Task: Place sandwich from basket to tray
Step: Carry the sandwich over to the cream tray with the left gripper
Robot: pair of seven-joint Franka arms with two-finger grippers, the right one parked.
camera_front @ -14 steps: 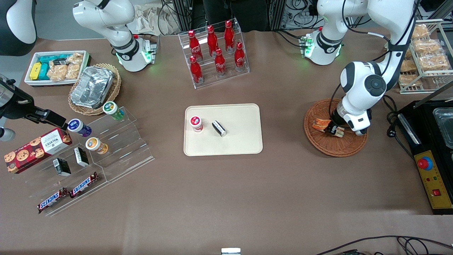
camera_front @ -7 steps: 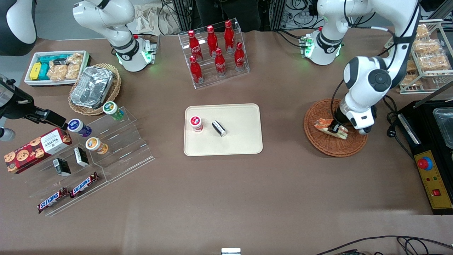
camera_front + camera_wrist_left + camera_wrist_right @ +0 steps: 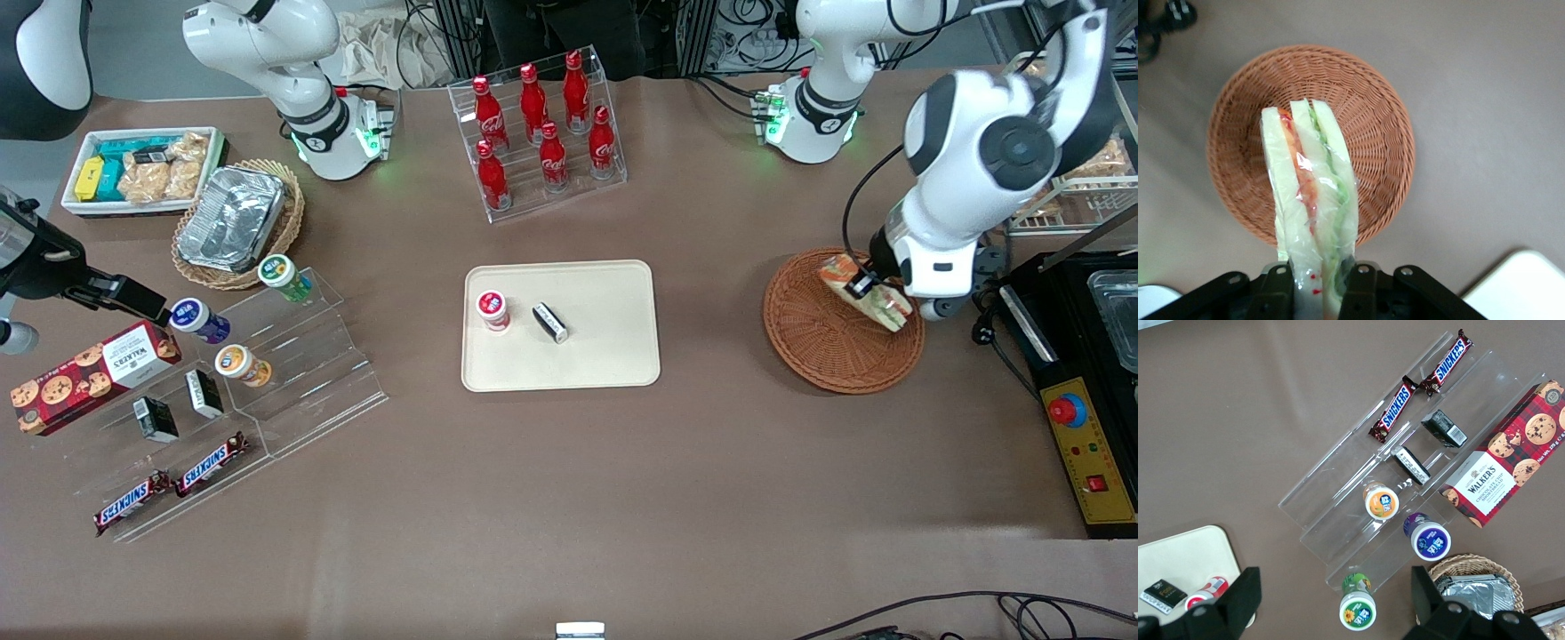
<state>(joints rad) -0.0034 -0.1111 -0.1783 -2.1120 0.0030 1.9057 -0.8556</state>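
Note:
My left gripper (image 3: 861, 286) hangs above the reddish-brown wicker basket (image 3: 822, 351), shut on the sandwich (image 3: 876, 298), a wrapped pale wedge with red, orange and green layers. In the left wrist view the sandwich (image 3: 1313, 200) sticks out from between the two black fingers (image 3: 1361, 290), and the basket (image 3: 1378, 120) lies empty below it. The beige tray (image 3: 605, 351) sits at the table's middle, toward the parked arm from the basket. A corner of the tray (image 3: 1521, 287) also shows in the left wrist view.
On the tray stand a small red-lidded jar (image 3: 492, 310) and a black packet (image 3: 549, 322). A clear rack of red bottles (image 3: 538, 133) stands farther from the front camera. A black machine with a red button (image 3: 1080, 418) sits beside the basket at the working arm's end.
The gripper has risen out of the basket with the sandwich, which now hangs clear above the basket's rim, farther from the tray than before.

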